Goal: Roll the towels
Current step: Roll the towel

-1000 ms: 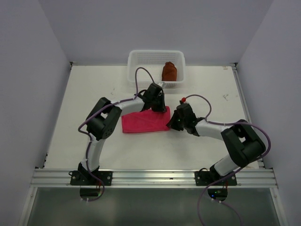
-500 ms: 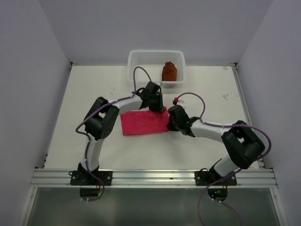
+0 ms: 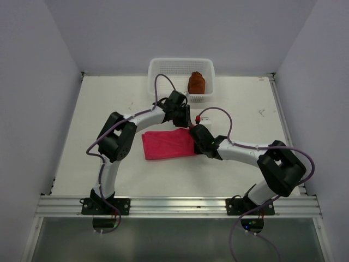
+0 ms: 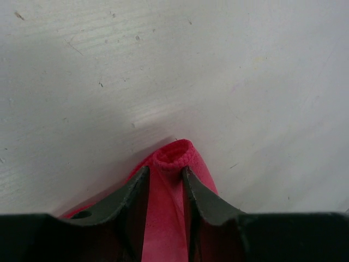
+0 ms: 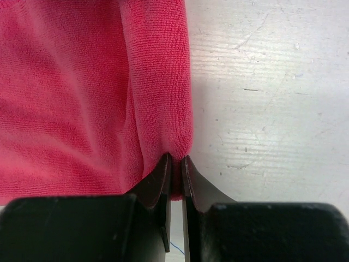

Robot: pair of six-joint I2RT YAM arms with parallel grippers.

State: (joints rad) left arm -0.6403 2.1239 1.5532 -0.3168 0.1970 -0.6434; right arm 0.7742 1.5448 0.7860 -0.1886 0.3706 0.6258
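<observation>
right pincer: jaws all but closed. They nip the rolled right-hand edge of the pink towel where the roll ends at the fingertips, and a sliver of pink shows between the two black tips.
left pincer: jaws part-way apart at the pink towel's far right corner. The open end of the little tube of cloth fills the gap between the fingers and pokes out just past them. Whether they press it or only flank it, I cannot tell from where I stand.
pink towel: lies on the table between the two arms and stretches leftward from both pincers. Its right edge is turned over into a narrow roll with a pincer at each end. The rest is spread flat and a little rumpled.
rust-brown towel: well beyond the pink towel's far edge, bundled into a lump in the right part of the white mesh basket.
white mesh basket: on the far side of the pink towel and apart from it, up against the back wall.
table: white, with faint scuffs and scratches just beside the pink towel's rolled edge.
</observation>
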